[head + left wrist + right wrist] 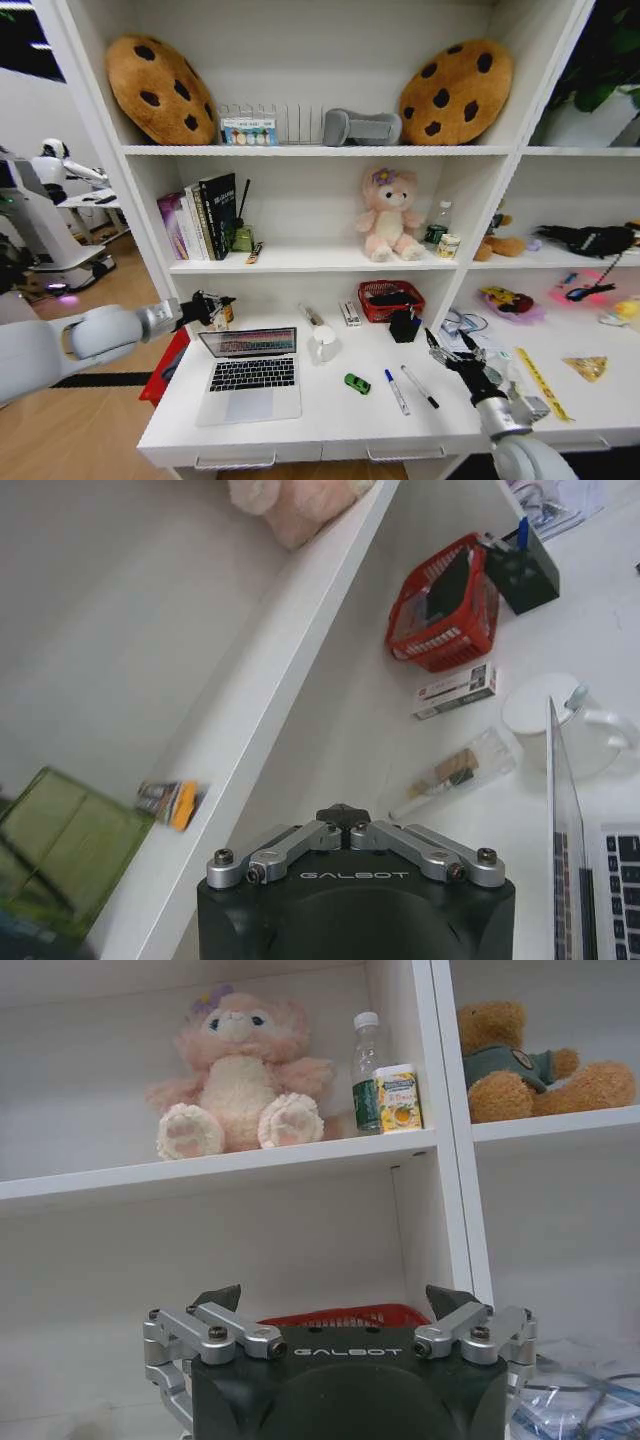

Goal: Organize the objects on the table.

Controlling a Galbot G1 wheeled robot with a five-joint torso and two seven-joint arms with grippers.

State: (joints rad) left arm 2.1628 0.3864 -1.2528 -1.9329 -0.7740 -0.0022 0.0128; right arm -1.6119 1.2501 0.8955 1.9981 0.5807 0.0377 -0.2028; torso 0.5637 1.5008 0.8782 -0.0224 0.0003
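Now your left pincer (222, 305), pressed together, hovers behind the laptop (250, 372); right pincer (452, 352) spread beside the marker pens (408, 388).

Open table near me, clutter toward the far edge

Bare table (330, 410) lies between the laptop (250, 372) and my right hand (452, 352), broken by the toy car (357, 383) and two marker pens (408, 389). Farther back, a white mug (322, 343), red basket (390, 300) and black pen holder (404, 325) crowd beneath the low shelf (310, 262).
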